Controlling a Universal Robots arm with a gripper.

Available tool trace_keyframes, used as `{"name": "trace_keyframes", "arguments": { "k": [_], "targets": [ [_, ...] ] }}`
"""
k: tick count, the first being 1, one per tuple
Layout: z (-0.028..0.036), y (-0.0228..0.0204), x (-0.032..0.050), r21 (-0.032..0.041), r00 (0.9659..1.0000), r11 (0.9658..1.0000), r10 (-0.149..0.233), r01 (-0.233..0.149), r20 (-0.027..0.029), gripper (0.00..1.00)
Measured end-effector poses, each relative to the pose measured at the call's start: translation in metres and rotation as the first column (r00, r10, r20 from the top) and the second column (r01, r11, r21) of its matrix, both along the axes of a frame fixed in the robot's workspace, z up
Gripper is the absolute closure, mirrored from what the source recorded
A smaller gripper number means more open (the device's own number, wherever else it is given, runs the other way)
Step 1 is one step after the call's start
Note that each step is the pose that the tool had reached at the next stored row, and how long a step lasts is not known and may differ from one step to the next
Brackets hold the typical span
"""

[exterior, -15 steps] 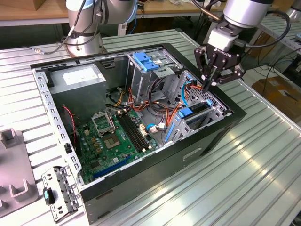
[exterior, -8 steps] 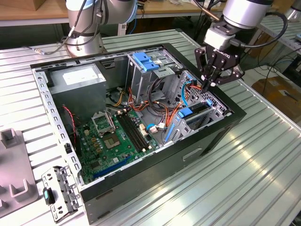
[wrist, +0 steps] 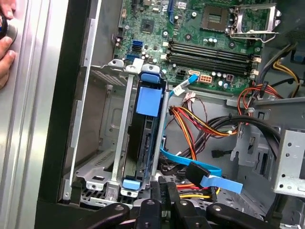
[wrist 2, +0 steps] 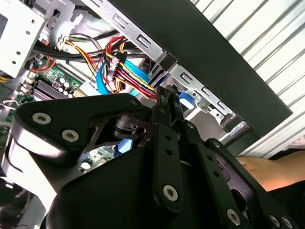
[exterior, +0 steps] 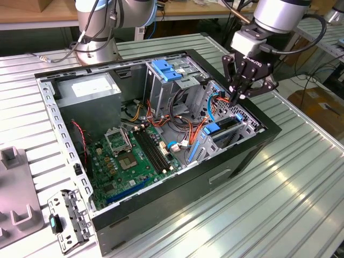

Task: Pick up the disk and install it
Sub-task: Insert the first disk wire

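One disk point(wrist: 145, 138) in play: it stood on edge inside the drive cage point(wrist: 95, 143), at the end of the open case point(exterior: 215, 177) toward the exterior view's right, with blue carrier parts at its two ends. It looked to sit deep in the slot, though I could not tell whether the carrier had latched.

My hand point(exterior: 236, 98) hung just above that cage with the two tips nearly closed and nothing visible between them. In the first wrist view the tips lay near the disk's closer end, beside it and not on it.

Judged step: seating the disk. Notes on doing it well:
- press with the closed tips on the blue carrier end, not on the bare drive edge
- keep the push in line with the rails, since a tilt could jam the carrier against the cage wall
- stay clear of the blue flat cable point(wrist: 209, 176) and the orange and red wires point(wrist: 190, 124) lying just beside the cage

The motherboard point(wrist: 200, 43) lay well apart from the work. The case sat flat on the table point(exterior: 279, 204)
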State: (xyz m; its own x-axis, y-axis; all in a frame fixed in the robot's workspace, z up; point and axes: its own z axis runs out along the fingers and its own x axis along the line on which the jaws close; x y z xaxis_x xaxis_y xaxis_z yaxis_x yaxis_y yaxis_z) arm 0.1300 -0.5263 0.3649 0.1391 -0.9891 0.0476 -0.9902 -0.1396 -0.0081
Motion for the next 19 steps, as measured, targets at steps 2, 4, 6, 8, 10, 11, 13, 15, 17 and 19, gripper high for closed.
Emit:
{"name": "trace_keyframes", "arguments": {
  "k": [2,4,6,8,10,11,13,15,17,19],
  "targets": [
    [-0.0001,0.0000,0.0001,-0.0001,0.9997,0.9997,-0.024,0.024,0.0001,0.83],
    [-0.0001,0.0000,0.0001,0.0000,0.9997,0.9997,-0.025,0.025,0.0000,0.83],
    [-0.0002,0.0000,0.0001,0.0001,0.9997,0.9997,-0.025,0.025,0.0000,0.83],
    [-0.0002,0.0000,0.0001,0.0000,0.9997,0.9997,-0.025,0.025,0.0000,0.83],
    [-0.0002,0.0000,0.0001,0.0001,0.9997,0.9997,-0.025,0.025,0.0000,0.83],
    [-0.0002,0.0000,0.0001,0.0000,0.9997,0.9997,-0.025,0.025,0.0000,0.83],
    [-0.0003,-0.0004,0.0001,0.0002,0.9997,0.9997,-0.025,0.025,0.0000,0.83],
    [-0.0002,-0.0025,0.0001,0.0001,0.9997,0.9997,-0.025,0.025,0.0000,0.83],
    [-0.0002,-0.0027,0.0001,0.0000,0.9997,0.9997,-0.025,0.025,0.0000,0.83],
    [-0.0002,-0.0028,0.0001,0.0000,0.9997,0.9997,-0.025,0.025,0.0000,0.83]
  ]
}}
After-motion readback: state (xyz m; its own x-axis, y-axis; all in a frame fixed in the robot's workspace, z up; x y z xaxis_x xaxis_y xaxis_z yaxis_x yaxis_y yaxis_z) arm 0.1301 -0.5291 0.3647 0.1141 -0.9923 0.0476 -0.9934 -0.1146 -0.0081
